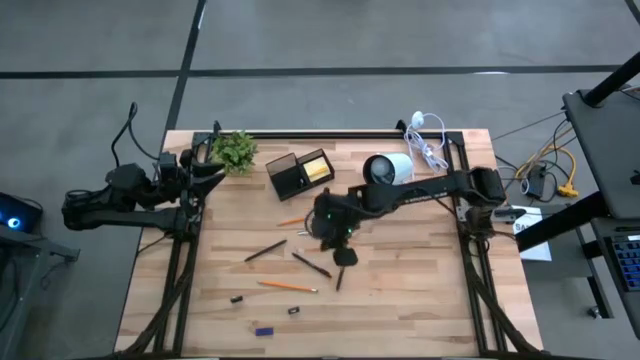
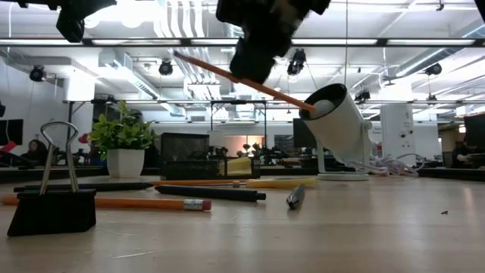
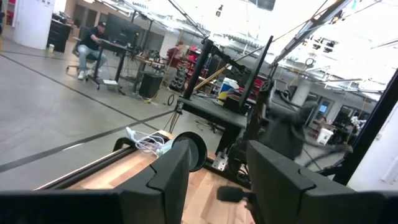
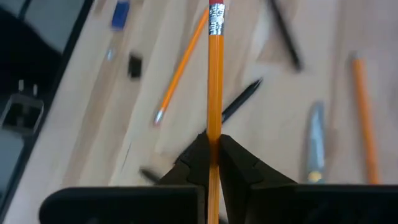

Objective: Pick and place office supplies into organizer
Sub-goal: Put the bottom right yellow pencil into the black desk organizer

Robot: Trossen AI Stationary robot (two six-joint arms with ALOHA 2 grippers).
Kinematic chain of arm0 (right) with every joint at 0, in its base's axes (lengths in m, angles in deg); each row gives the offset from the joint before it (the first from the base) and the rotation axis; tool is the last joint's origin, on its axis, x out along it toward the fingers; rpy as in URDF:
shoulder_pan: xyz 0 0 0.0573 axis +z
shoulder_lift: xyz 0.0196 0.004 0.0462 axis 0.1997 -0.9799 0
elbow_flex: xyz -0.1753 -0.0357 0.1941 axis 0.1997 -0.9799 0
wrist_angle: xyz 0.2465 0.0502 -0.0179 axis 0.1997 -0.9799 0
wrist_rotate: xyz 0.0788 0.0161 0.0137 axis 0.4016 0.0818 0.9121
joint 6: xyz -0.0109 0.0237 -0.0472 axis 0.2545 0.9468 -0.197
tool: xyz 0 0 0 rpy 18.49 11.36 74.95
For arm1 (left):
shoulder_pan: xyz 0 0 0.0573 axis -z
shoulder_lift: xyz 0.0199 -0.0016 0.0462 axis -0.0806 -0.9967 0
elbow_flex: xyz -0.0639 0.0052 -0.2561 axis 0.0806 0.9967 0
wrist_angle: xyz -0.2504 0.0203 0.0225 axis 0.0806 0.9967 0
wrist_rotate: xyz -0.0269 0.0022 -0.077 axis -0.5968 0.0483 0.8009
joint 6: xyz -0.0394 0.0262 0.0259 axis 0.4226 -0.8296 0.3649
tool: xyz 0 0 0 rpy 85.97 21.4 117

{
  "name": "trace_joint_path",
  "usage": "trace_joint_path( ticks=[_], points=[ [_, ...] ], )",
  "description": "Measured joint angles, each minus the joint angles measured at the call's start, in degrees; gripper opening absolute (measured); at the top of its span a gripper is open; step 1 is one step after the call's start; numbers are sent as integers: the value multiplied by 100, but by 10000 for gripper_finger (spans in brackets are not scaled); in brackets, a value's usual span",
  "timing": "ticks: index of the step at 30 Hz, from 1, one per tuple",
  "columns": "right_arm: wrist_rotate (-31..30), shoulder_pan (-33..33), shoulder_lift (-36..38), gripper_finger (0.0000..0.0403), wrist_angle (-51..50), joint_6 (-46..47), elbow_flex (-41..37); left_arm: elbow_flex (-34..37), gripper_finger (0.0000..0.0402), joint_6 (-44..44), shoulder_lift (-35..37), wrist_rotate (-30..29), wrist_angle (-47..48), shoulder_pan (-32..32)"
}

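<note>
My right gripper (image 1: 328,228) hangs over the middle of the table, shut on an orange pencil (image 2: 220,74) and pointing slantwise down. More office supplies lie on the wood on the table's near side of it: dark pens (image 1: 265,250) (image 1: 311,265), another orange pencil (image 1: 288,286), small black bits (image 1: 237,298) and a blue bit (image 1: 263,330). The black organizer (image 1: 298,174) stands at the back, left of centre, with a yellow block (image 1: 318,168) in it. My left gripper (image 3: 217,165) waits open at the table's left edge, holding nothing. My right gripper pinches the pencil's shaft (image 4: 214,127) between its two fingertips (image 4: 233,155), about midway along it. The eraser end (image 4: 216,15) sticks out beyond the fingers. The pencil is lifted clear of the table and tilted, one end lower toward the white lamp (image 2: 341,125).
A white desk lamp stands right of the organizer, with a white coiled cable (image 1: 427,140) behind it. A small green plant (image 1: 235,150) stands at the back left. A black binder clip (image 2: 53,205) sits close to the low camera.
</note>
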Motion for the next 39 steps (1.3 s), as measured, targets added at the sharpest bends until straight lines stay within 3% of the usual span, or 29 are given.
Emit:
trace_joint_path(
  ticks=[15,26,39],
  points=[
    [-284,-564,22,9,1715,868,-9,-4,146,17,0,1,-2,0],
    [-910,-922,22,9,2582,1002,-19,-4,146,18,0,1,-2,0],
    [-1104,-1498,-11,8,3802,1009,-22,-4,146,19,-1,0,-2,0]
  ],
)
